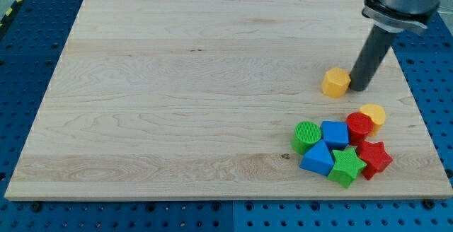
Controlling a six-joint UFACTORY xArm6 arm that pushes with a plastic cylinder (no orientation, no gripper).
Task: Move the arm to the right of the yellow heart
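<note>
The yellow heart (374,114) lies at the view's right, at the upper right of a cluster of blocks, touching a red round block (359,126). My tip (359,88) rests on the board just right of a separate yellow hexagon block (336,82), close to or touching it. The tip is above and slightly left of the yellow heart, a short gap away. The rod rises to the arm's grey body at the view's top right.
The cluster also holds a green round block (306,136), a blue cube (335,134), a blue triangular block (318,158), a green star (346,166) and a red star (374,158). The wooden board (177,97) ends near the view's right edge (425,119).
</note>
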